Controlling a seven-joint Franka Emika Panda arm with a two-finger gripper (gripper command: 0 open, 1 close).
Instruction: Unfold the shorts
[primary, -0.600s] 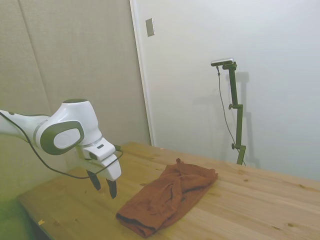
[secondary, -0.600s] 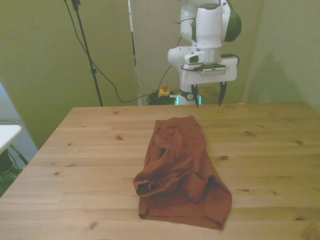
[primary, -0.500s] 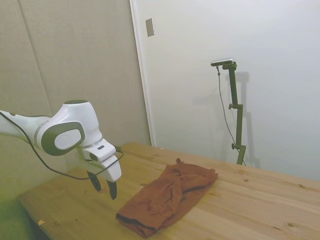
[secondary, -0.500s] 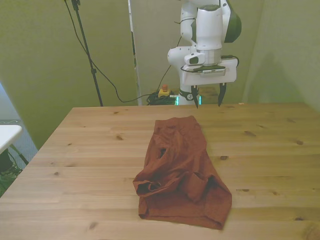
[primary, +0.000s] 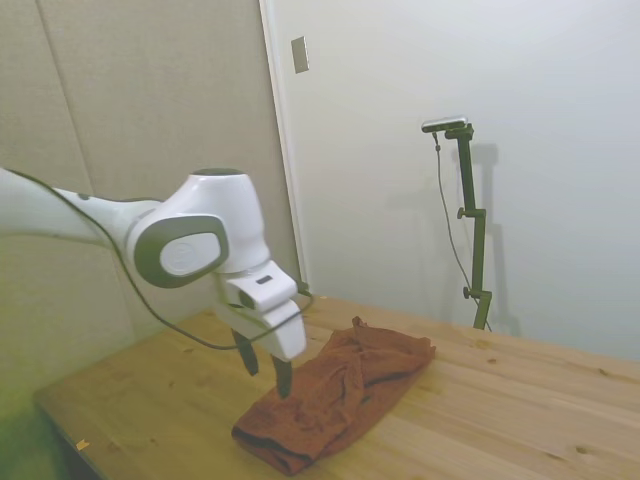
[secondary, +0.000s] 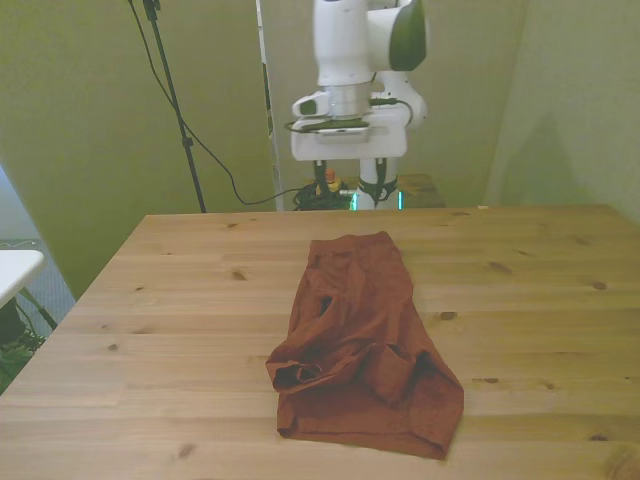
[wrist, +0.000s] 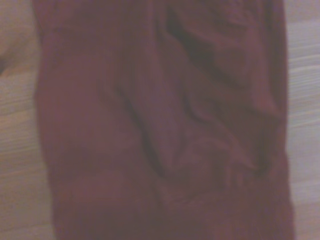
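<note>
Where it hung beside the folded shorts (primary: 335, 395) a moment ago, the hand (primary: 266, 368) now hovers over them, fingers apart, empty, clear of the cloth.

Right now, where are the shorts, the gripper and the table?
shorts (secondary: 355, 335), front view, middle of the cloth.
gripper (primary: 266, 367), side view, between the fingers.
table (secondary: 540, 300), front view, bare wood.

No readable text or labels anywhere.
</note>
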